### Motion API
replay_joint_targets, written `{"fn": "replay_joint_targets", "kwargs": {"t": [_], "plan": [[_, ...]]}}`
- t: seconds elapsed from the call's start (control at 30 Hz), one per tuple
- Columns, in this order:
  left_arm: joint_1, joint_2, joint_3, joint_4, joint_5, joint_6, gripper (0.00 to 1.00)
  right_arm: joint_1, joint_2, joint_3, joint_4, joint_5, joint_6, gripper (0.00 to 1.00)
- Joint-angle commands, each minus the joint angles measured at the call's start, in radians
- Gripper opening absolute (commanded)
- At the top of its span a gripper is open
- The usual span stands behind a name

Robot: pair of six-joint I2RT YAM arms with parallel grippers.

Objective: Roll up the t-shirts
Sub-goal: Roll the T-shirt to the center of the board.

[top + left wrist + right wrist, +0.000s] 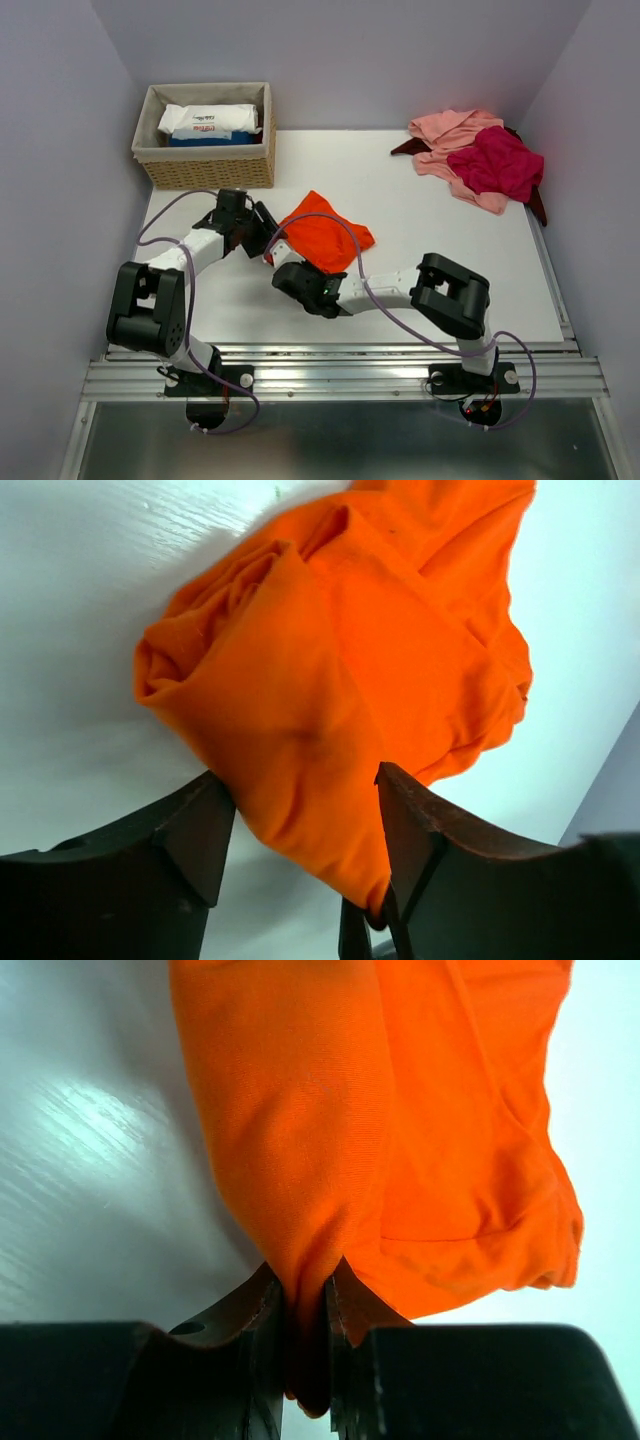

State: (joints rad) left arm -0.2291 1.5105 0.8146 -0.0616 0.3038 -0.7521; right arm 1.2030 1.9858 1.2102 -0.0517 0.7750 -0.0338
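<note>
Centre of frame: right gripper (306, 1305) clenched on a fold of the orange t-shirt (328, 238); left gripper (300, 785) unclenched (jaws straddling it).

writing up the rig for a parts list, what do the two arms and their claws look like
The left arm and right arm have white links between chunky black joint housings. A thin purple cable loops along each. The left claw and right claw are black with dark wedge-shaped fingers. No markings show.
</note>
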Motion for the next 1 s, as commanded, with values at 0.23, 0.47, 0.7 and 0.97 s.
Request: {"fn": "replay_joint_targets", "kwargs": {"t": [0.23,0.47,0.7,0.97], "plan": [[0.031,-0.191,0.155,-0.198,0.006,0.157,0.71,-0.160,-0.169,-0.012,-0.016,-0.462,0.212,0.01],[0.048,-0.231,0.158,-0.222,0.009,0.172,0.70,-0.244,-0.183,0.009,-0.048,-0.727,0.265,0.01],[0.048,-0.236,0.143,-0.219,0.015,0.177,0.70,-0.328,-0.182,0.002,-0.045,-0.946,0.368,0.01],[0.048,-0.243,0.144,-0.216,0.023,0.183,0.70,-0.434,-0.159,-0.038,0.019,-1.178,0.489,0.01]]}}
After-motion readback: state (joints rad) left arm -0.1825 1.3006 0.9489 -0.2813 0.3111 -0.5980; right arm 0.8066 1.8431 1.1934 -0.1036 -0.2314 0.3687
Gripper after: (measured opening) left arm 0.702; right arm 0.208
